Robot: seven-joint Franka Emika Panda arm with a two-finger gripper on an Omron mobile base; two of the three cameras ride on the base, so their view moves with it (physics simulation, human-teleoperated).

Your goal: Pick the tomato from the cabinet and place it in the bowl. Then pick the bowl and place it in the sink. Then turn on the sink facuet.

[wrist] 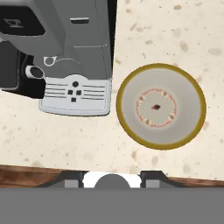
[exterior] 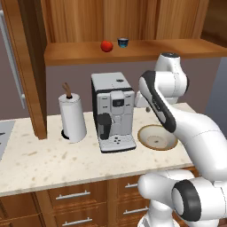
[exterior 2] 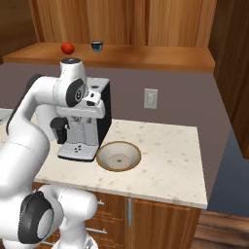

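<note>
The tomato [exterior: 106, 46] sits on the shelf board of the cabinet [exterior: 133, 52], well above the gripper and farther back toward the wall, with a small dark blue cup [exterior: 123, 42] just beside it but apart. In the right base view the same pair shows, tomato [exterior 2: 67, 47] and cup [exterior 2: 97, 46], on the cabinet [exterior 2: 146, 56] board.

Directly below the gripper, seen looking straight down from the hand, the bowl [wrist: 161, 106] stands upright on the speckled counter [wrist: 65, 140], cream inside with a tan rim and a ring of small reddish marks round a dark spot at its middle. It holds nothing. Just beside it, not touching, stands a grey and black coffee machine [wrist: 74, 57]; its panel carries small symbols and buttons, but no brand or writing can be read.

The gripper itself is hidden behind the arm's wrist in both base views, but the hand view gives two blurred stubs at its lower edge with a clear gap between them, so the jaws are apart.

Off to the far side of the coffee machine [exterior: 113, 111] from the bowl [exterior: 157, 137], a paper towel roll [exterior: 72, 116] stands upright.
</note>
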